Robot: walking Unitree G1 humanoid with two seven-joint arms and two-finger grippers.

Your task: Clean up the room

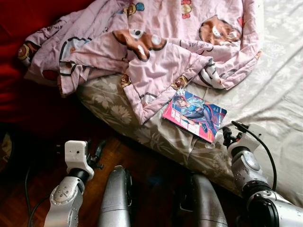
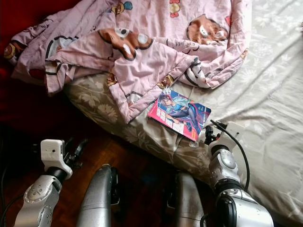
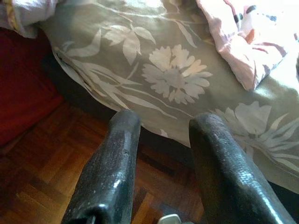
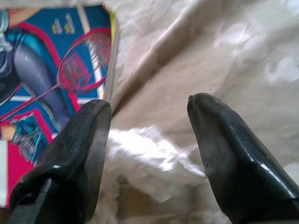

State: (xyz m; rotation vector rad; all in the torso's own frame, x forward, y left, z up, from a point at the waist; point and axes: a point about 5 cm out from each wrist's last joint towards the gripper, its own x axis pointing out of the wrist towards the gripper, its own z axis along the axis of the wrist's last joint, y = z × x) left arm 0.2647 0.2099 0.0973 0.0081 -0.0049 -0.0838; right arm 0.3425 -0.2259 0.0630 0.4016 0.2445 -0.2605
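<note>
A colourful comic book (image 1: 195,115) lies flat on the grey floral bedsheet (image 1: 274,94) near the bed's front edge. A crumpled pink cartoon-print blanket (image 1: 147,42) is heaped behind it and hangs over the bed's left side. My right gripper (image 4: 148,119) is open just beside the book's (image 4: 51,74) right edge, low over the sheet, with nothing between its fingers. Its wrist (image 1: 244,142) rises at the bed edge. My left gripper (image 3: 161,128) is open over the wooden floor (image 3: 42,163), pointing at the bed's side, and holds nothing.
A red cloth or cushion (image 1: 23,56) lies to the left of the bed. Dark parquet floor (image 1: 142,161) runs along the bed's front. My two silver legs (image 1: 116,198) stand close to the mattress edge.
</note>
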